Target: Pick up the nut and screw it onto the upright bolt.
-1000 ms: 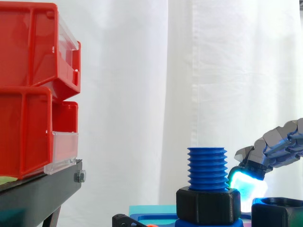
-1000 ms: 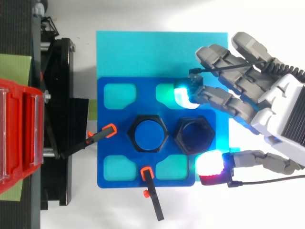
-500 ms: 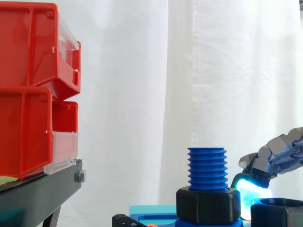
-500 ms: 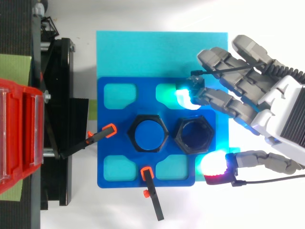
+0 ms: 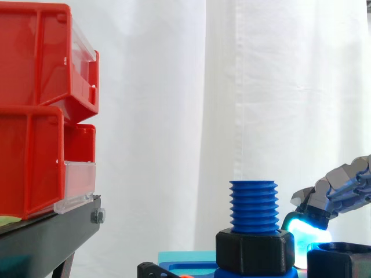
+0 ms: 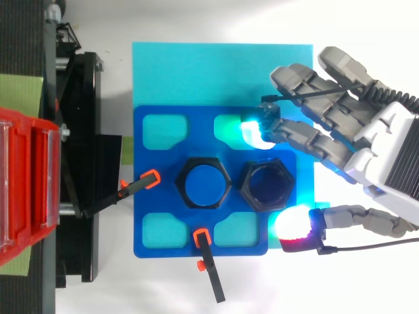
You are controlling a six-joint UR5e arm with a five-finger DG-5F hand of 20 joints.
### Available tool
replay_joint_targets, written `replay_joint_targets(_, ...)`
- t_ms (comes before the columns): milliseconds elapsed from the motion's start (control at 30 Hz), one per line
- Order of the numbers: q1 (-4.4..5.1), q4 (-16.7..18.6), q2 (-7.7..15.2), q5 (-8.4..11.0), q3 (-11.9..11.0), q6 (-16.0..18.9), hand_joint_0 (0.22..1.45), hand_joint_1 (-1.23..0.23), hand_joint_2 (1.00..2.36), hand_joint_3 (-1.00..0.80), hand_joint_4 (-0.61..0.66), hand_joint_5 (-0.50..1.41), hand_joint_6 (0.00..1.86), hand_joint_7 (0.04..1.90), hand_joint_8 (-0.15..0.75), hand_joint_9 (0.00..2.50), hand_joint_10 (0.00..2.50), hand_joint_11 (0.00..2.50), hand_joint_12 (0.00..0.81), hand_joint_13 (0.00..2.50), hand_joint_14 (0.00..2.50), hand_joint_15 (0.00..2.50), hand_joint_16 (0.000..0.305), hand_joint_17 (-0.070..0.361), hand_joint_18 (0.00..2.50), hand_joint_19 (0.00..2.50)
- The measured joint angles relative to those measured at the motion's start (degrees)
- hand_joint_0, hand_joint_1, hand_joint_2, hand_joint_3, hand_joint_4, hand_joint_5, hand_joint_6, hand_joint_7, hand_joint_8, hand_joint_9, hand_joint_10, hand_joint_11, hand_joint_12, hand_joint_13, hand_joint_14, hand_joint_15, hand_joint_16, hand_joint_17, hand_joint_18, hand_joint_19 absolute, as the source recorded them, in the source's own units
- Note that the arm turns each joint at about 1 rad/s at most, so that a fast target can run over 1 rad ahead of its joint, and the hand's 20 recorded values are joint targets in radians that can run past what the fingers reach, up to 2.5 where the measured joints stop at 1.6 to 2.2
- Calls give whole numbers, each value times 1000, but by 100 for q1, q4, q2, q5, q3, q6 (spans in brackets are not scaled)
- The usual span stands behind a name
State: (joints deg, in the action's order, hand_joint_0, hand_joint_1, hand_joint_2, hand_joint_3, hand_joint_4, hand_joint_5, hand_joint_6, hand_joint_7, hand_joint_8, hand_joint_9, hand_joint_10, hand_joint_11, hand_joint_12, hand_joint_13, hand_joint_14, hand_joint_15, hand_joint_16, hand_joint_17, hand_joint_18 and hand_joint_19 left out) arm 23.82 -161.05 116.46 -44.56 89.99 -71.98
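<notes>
Hand: the hand [image 6: 386,163] comes in from 3 o'clock in the top view; its fingers are spread apart and hold nothing.
Pads: the cyan pad [image 6: 252,134] stands at 12 o'clock of the nut, the red pad [image 6: 293,227] at 5 o'clock; both are near it, and I judge neither touches it.
Nut: the black nut [image 6: 243,186] lies flat on the blue plate [image 6: 147,193], between the pads.
Bolt: the blue bolt [image 5: 253,205] stands upright at 9 o'clock of the nut, just beside it, with a black collar [image 5: 255,250] at its base.
Progress: I judge the grasp is not yet closed; left are lifting, placing on the thread and turning.
Change: the cyan pad sits a little lower in the side view than one second ago; the nut has not moved.
</notes>
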Motion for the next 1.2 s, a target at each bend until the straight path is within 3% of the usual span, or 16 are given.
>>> replay_joint_targets(600,2,100,-3,12,-7,-15,410,-720,1000,-500,253,-242,502,823,288,114,0,0,394,191,0,0,57,129,89,0)
replay_joint_targets(1200,38,288,-1,49,-8,-70,355,-734,1000,-500,321,-229,503,950,317,159,0,0,422,229,0,0,62,140,149,0)
